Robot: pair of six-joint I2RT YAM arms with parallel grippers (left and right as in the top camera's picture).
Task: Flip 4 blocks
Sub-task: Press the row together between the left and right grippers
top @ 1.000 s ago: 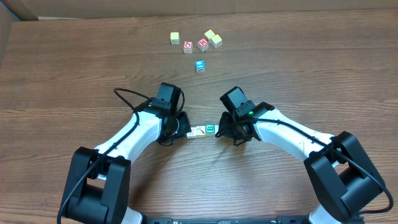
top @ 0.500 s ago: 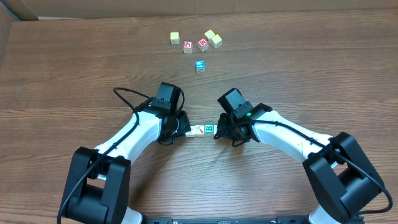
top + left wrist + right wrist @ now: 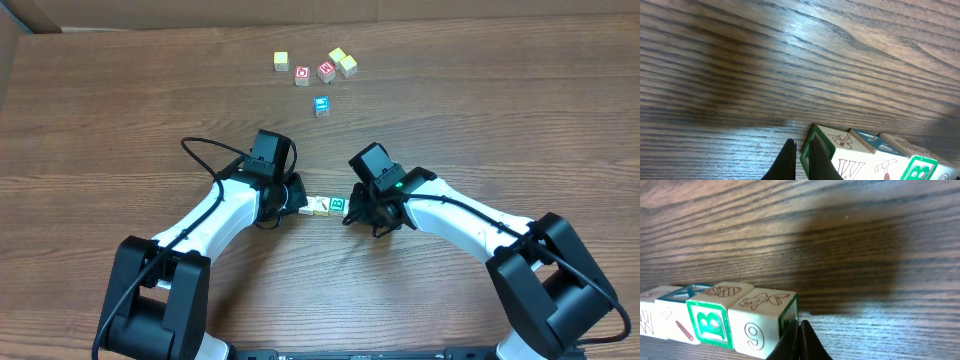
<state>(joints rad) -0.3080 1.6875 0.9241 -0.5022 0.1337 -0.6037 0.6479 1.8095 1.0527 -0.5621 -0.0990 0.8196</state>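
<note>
The blocks stand in a tight row mid-table between my two grippers. In the right wrist view the row reads, right to left, a "9" block (image 3: 760,317), a green-B block (image 3: 710,322), a blue-topped block (image 3: 685,294) and a W block (image 3: 647,317). My right gripper (image 3: 800,342) is shut, its tips pressed on the 9 block's green side. My left gripper (image 3: 801,160) is shut, one finger (image 3: 817,160) against the W block's (image 3: 840,150) green end face. From overhead, the row (image 3: 321,207) spans from the left gripper (image 3: 297,206) to the right gripper (image 3: 349,212).
Far across the table lie other cubes: a yellowish one (image 3: 281,61), two red-faced ones (image 3: 302,75) (image 3: 326,71), a yellowish pair (image 3: 343,62) and a blue-faced one (image 3: 321,105). A black cable (image 3: 205,150) loops off the left arm.
The right gripper has edged left against the row. The blocks have closed up and drifted slightly toward the far side. Both grippers stay shut.
</note>
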